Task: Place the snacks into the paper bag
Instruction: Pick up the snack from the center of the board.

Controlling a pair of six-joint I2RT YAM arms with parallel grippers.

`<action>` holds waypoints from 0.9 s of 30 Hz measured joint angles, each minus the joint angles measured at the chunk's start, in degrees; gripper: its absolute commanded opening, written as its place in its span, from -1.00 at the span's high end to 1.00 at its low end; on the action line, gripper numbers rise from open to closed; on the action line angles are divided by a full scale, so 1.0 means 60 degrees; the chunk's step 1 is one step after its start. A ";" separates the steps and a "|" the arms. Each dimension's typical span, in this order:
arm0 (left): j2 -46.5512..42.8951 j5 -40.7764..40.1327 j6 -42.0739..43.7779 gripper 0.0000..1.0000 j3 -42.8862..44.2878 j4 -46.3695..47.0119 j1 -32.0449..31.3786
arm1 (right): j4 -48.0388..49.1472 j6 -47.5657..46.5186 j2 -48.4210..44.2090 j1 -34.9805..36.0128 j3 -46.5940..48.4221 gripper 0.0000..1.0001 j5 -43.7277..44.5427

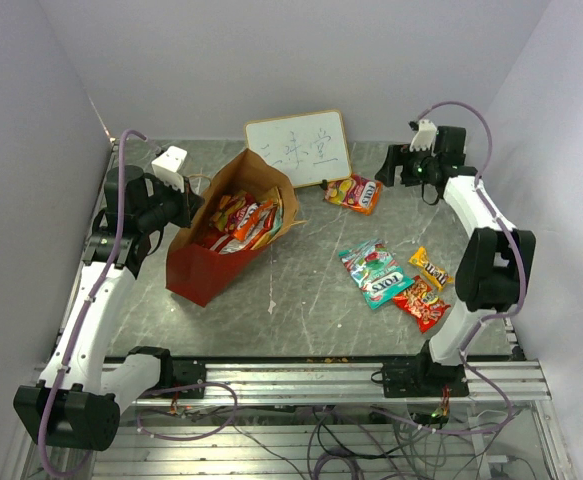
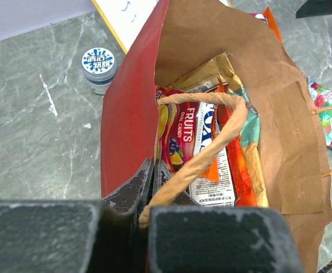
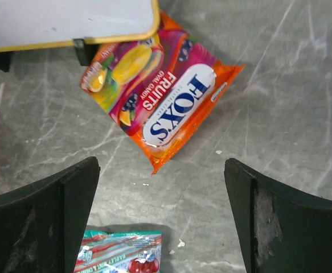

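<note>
Clamps left fingers (image 2: 128,196) shut on the rim of the paper bag (image 2: 126,114), tipped open on the desk (image 1: 311,300) with several snack packets (image 2: 180,136) inside. Holds right fingers (image 3: 46,227) wide apart above an orange packet (image 3: 160,96) just beside the whiteboard (image 1: 298,148). Shows more packets (image 1: 386,285) loose, well apart from the bag.

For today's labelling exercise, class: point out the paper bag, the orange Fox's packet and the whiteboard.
paper bag (image 1: 203,272), top view, red outer wall.
orange Fox's packet (image 3: 176,106), right wrist view, white logo patch.
whiteboard (image 1: 298,148), top view, middle of white face.
</note>
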 measured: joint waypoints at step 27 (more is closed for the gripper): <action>0.0036 0.0004 0.0000 0.86 0.0000 0.0000 0.0044 | 0.0557 0.1545 0.3107 -0.0015 0.0871 0.23 -0.1038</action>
